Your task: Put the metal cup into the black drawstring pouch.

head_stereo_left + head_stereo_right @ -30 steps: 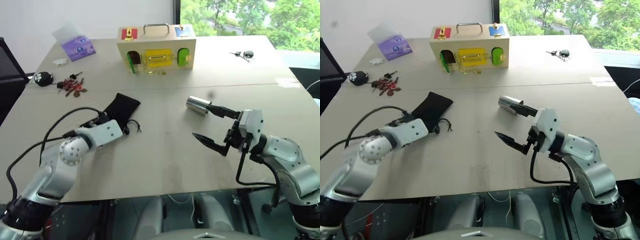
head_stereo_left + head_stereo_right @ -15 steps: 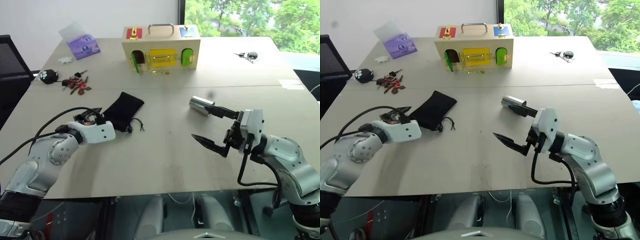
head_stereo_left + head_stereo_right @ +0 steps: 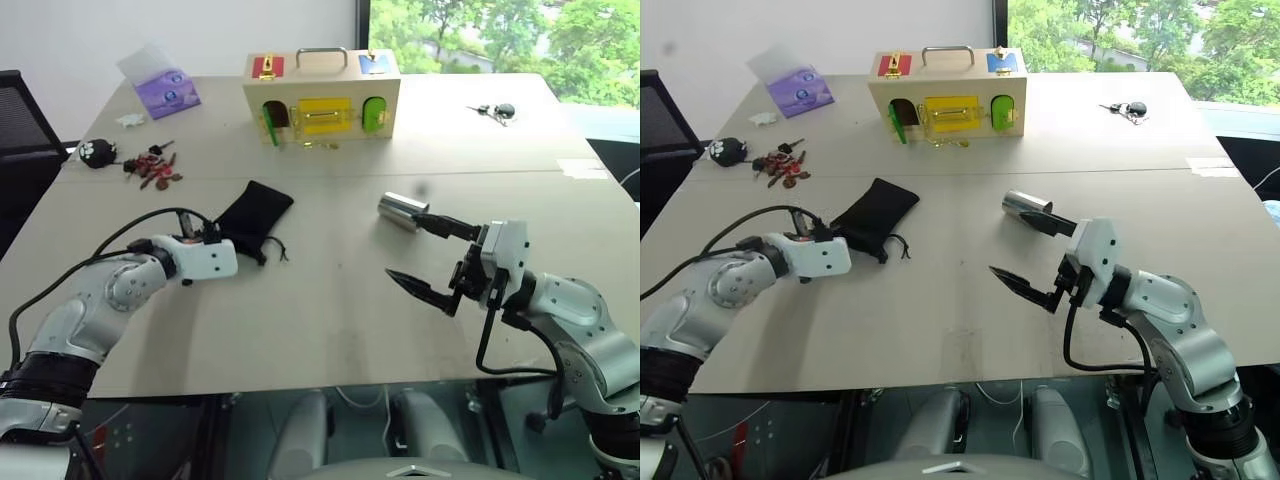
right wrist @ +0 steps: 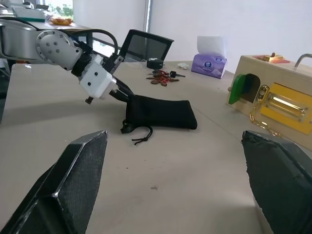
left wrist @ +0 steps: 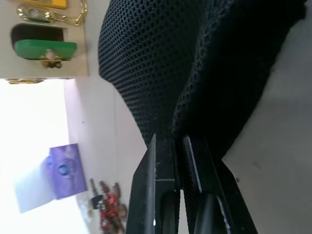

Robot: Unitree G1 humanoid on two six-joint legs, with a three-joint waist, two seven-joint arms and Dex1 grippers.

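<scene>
We're over a pale wooden table (image 3: 330, 300), white wall behind at upper left, a window with green trees at upper right, and a black chair (image 3: 20, 125) at the left edge.

Starting at far left: a purple tissue pack (image 3: 160, 90) near the upper left corner, and below it a black paw-print keychain (image 3: 97, 152) beside a scatter of reddish keys (image 3: 152, 170).

At centre left, the left gripper (image 5: 178, 141) has its two fingers pressed together on a fold of the pouch (image 3: 252, 215) at the mouth end. In the left wrist view we see the mesh cloth bunched right at the fingertips. The pouch lies flat, slanting up toward the box, its cords (image 3: 272, 250) trailing loose on the table. Nothing is in it that we can see.

Top centre stands a wooden box (image 3: 322, 95) with a metal handle, yellow panel and green doors.

Right of centre, the cup (image 3: 400, 212) lies on its side on the table, well apart from the pouch.

The right gripper (image 3: 428, 258) hangs wide open and empty, its upper finger tip just beside the cup.

Upper right, a small key bunch (image 3: 492, 111) sits alone.
</scene>
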